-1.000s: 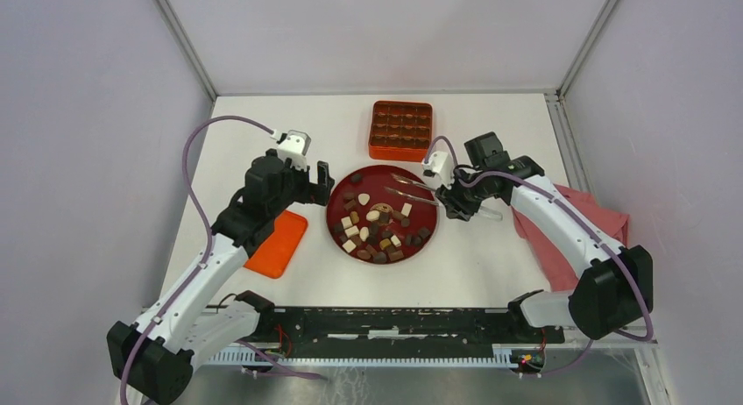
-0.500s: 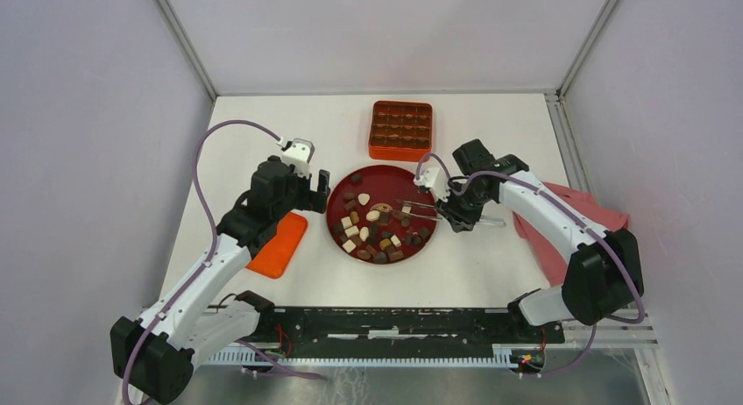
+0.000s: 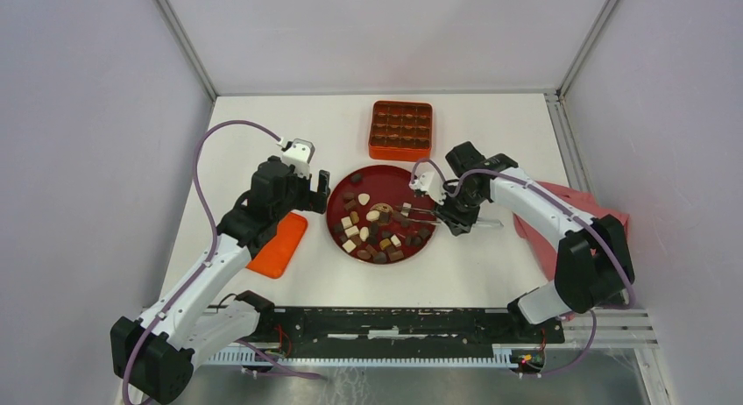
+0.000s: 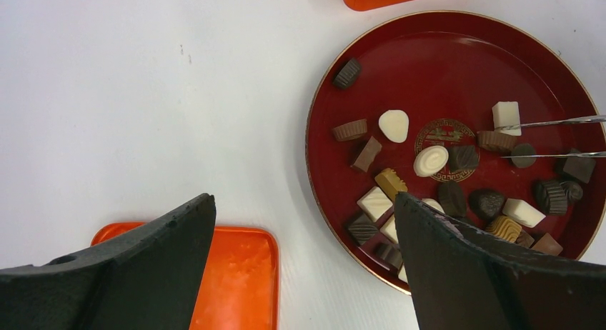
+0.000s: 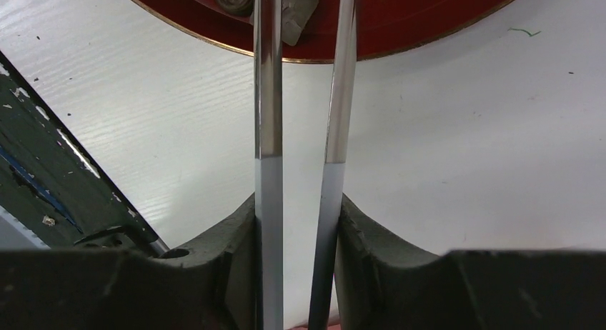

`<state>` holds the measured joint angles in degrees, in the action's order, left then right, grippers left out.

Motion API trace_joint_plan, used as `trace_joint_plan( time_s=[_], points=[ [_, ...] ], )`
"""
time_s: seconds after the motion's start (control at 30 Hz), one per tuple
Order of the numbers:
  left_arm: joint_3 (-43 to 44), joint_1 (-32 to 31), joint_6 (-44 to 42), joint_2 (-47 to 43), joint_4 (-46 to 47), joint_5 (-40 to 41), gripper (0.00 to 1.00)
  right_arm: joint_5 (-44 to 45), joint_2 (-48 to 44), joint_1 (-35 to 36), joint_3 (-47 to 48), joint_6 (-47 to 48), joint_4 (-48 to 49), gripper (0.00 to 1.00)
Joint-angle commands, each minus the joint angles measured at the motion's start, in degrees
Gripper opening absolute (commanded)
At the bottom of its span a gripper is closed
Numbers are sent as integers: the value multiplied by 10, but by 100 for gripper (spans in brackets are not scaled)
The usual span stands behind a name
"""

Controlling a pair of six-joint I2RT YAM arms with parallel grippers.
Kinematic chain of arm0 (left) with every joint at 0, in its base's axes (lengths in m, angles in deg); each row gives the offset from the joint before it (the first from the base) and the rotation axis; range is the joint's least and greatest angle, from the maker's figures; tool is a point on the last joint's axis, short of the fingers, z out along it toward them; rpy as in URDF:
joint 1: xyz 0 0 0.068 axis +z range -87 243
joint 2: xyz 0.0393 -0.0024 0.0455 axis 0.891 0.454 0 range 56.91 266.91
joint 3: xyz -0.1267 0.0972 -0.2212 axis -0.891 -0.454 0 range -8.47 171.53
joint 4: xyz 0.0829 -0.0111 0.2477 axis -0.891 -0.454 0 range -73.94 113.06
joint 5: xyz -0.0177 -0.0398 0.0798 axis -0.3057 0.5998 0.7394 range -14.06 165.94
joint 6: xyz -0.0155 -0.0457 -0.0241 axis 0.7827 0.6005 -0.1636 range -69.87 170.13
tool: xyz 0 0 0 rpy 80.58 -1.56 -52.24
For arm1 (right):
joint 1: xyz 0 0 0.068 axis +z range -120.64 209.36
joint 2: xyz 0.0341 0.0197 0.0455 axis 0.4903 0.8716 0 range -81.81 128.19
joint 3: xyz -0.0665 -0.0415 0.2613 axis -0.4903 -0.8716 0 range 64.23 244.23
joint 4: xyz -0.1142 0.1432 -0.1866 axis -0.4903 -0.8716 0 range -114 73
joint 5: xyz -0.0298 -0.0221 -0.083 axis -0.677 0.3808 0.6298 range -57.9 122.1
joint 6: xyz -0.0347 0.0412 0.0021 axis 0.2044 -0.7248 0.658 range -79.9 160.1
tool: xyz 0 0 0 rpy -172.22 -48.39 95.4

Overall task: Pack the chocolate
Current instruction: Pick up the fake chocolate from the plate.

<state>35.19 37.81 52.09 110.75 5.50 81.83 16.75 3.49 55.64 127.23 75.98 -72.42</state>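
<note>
The chocolate, several dark, tan and cream bite-size pieces, lies loose on the red plate. My right gripper is shut on metal tweezers. Their two arms reach in over pieces near the plate's middle, and a round dark piece lies between them. In the right wrist view the jaws press both tweezers arms, and the tips run out of frame over the plate. My left gripper hangs open above the table, left of the plate, with nothing between its fingers.
An orange box with gridded compartments stands behind the plate. A flat orange lid lies under my left arm, its corner near the left fingers. A pink cloth lies at the right edge.
My right arm has lowered the tweezers toward the chocolates on the plate. The left arm has barely shifted.
</note>
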Motion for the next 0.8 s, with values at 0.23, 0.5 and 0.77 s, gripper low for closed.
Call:
trace_joint_plan(
  time_s=[0.23,0.5,0.77],
  points=[
    [2,2,-37,-5,9,-5,98,19,24,22,29,-7,-5,32],
    [2,3,-37,-7,7,-8,98,48,33,26,35,-17,2,36],
    [2,3,-37,-6,7,-9,98,49,26,26,55,-26,14,13]
  ],
)
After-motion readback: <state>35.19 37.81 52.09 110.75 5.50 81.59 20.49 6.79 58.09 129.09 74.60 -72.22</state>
